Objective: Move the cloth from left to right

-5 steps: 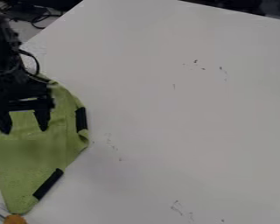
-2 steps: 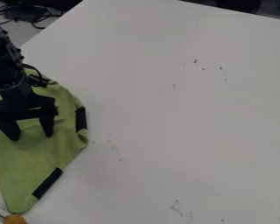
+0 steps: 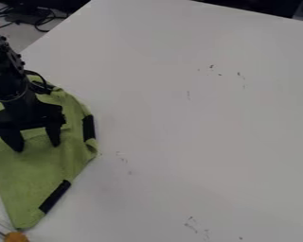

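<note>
Gripper (image 3: 38, 147) came down nearer and a bit right over the cloth (image 3: 27, 189) w/ the cloth lying put; since then both have crept slightly right. Near black strip (image 3: 55, 196) and the cloth's near corner show it best, the far strip (image 3: 88, 127) only a touch. So the fabric's prob. caught or pressed & dragging along, i.e. the slide looks to be just starting.

Gripper state: fingers well apart, tips down at the cloth, no bunched fold visible btwn them. Can't tell for sure if a tip has hooked or pinned any fabric; the shared shift hints at contact.

Cloth's still at the left side of the table (image 3: 192, 123), spread mostly flat w/ some creases, near corner right by the orange knob (image 3: 16, 237); touching or not, can't tell. Nearly all the travel remains.

Next: keep a low, steady pull right, or close on a fold if it slips. Risk: open tips skate over the top, or the cloth rucks up & its near part lags.
</note>
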Available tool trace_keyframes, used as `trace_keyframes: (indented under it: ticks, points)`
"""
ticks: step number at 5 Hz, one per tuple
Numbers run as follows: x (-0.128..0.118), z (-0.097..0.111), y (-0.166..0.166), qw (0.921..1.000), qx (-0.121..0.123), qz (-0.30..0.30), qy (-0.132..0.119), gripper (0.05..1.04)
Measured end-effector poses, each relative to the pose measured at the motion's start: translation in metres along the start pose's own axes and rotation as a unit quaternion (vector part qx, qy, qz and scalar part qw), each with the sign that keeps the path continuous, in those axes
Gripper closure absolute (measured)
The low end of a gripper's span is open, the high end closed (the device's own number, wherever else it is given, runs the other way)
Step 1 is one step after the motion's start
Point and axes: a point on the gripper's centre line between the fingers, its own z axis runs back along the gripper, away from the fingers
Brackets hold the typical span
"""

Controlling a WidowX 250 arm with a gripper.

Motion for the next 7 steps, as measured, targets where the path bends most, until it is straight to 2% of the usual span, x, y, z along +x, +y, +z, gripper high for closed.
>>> trace_keyframes:
  ticks: [1, 3, 4, 5, 6, 7]
  points:
    - [0.0, -0.003, -0.03, 0.999, -0.011, -0.041, -0.011, 0.082]
    - [-0.013, -0.012, -0.122, 0.9907, -0.044, -0.129, -0.008, 0.083]
    - [-0.021, -0.015, -0.158, 0.9869, -0.055, -0.152, 0.001, 0.083]
    - [-0.037, -0.016, -0.19, 0.9806, -0.064, -0.185, 0.011, 0.083]
    - [-0.059, -0.014, -0.215, 0.9769, -0.079, -0.196, 0.031, 0.083]
    - [-0.071, -0.013, -0.224, 0.9779, -0.079, -0.19, 0.04, 0.083]
